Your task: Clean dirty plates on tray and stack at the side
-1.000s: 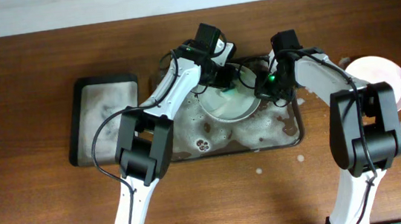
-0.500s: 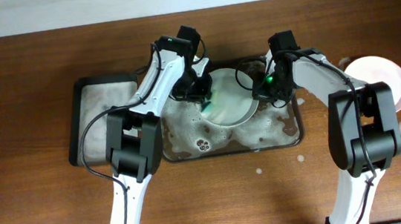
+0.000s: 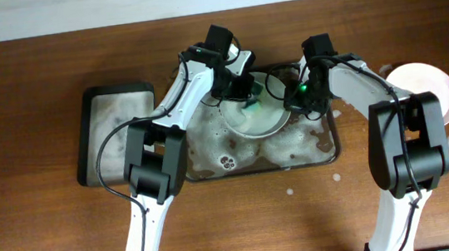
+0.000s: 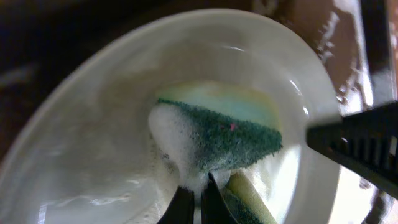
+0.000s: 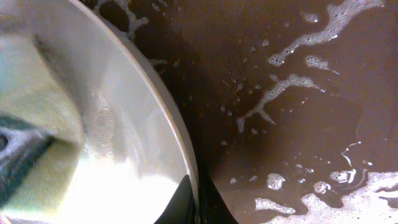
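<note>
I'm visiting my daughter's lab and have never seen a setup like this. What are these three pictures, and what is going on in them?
This is a robot with two thin jointed arms at a wooden table, each ending in a two-finger gripper. The wide picture comes from a camera above the table. The two close-ups come from small cameras on the wrists, so the dark tips at their bottom edge are the robot's own fingers. On the table stands a dark tray wet with suds, with a white plate in it. The left gripper holds a green sponge against the plate's inside, while the right gripper pinches the plate's rim. To the left is a smaller dark tray, and a second plate lies on the table at the right.
</note>
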Robot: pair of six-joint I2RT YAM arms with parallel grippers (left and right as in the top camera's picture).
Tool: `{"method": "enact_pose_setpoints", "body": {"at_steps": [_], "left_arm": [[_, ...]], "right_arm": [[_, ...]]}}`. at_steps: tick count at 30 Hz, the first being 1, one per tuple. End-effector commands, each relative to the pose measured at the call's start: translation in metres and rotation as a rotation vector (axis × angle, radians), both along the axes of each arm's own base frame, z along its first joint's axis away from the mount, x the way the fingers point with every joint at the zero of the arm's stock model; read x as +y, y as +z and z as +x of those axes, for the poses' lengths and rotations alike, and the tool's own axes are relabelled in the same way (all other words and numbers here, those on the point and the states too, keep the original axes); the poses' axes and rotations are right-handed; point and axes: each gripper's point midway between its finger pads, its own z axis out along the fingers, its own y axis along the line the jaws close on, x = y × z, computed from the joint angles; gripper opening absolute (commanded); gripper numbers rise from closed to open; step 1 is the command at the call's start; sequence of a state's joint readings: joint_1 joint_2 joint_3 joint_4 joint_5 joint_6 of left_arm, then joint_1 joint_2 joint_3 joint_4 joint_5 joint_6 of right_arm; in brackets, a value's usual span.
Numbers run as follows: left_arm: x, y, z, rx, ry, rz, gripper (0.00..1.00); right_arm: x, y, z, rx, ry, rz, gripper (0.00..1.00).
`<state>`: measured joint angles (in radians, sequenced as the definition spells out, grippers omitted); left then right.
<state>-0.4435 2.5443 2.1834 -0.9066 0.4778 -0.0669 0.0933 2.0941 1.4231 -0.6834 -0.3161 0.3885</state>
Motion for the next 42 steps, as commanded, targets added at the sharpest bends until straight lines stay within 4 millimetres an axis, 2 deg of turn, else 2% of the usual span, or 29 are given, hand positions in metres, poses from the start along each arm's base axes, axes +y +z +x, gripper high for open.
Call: {"method": "enact_pose_setpoints", "body": {"at_steps": [1,4,8,12,14,16,20,23,24,27,28,30,34,38,40,42], "left_arm": [[0.040,-0.031,0.016,-0.043,0.104,0.217,0.00],[0.047,-0.032,0.018,-0.037,0.116,0.228,0.00],[0.072,-0.026,0.016,0.020,0.150,0.266,0.00],[0.090,0.000,-0.015,0.158,0.140,0.335,0.00],[0.091,0.013,-0.020,0.176,0.136,0.342,0.00],[0.091,0.035,-0.019,0.163,0.134,0.336,0.00],[0.091,0.104,-0.016,0.063,0.108,0.298,0.00],[0.100,0.142,-0.010,-0.002,0.142,0.247,0.00],[0.102,0.147,-0.007,-0.017,0.150,0.238,0.00],[0.108,0.147,-0.005,-0.016,0.161,0.239,0.00],[0.108,0.147,-0.004,-0.017,0.162,0.242,0.00],[0.114,0.145,-0.002,-0.030,0.170,0.273,0.00],[0.114,0.145,0.000,-0.036,0.172,0.275,0.00],[0.113,0.145,0.001,-0.041,0.173,0.273,0.00],[0.113,0.146,0.002,-0.046,0.173,0.270,0.00],[0.113,0.146,0.002,-0.046,0.173,0.270,0.00]], "right_arm": [[-0.015,-0.020,-0.010,0.051,-0.020,-0.065,0.04],[-0.015,-0.020,-0.010,0.049,-0.012,-0.066,0.04],[-0.015,-0.020,-0.010,0.047,-0.009,-0.066,0.04],[-0.014,-0.020,-0.010,0.046,-0.009,-0.066,0.04],[-0.014,-0.020,-0.010,0.047,-0.009,-0.066,0.04],[-0.015,-0.020,-0.010,0.047,-0.009,-0.066,0.04],[-0.014,-0.020,-0.010,0.047,-0.005,-0.062,0.04],[0.003,-0.012,-0.012,0.021,0.102,0.025,0.04],[0.005,-0.008,-0.015,0.019,0.117,0.035,0.04],[0.000,0.032,-0.019,-0.041,0.158,0.003,0.04],[-0.005,0.051,-0.019,-0.076,0.154,-0.027,0.04],[-0.024,0.097,-0.023,-0.166,0.121,-0.139,0.04],[-0.064,0.163,-0.043,-0.281,0.042,-0.396,0.04],[-0.094,0.201,-0.070,-0.316,-0.063,-0.698,0.04],[-0.092,0.213,-0.074,-0.350,-0.079,-0.839,0.04],[-0.080,0.225,-0.074,-0.410,-0.083,-0.931,0.04]]}}
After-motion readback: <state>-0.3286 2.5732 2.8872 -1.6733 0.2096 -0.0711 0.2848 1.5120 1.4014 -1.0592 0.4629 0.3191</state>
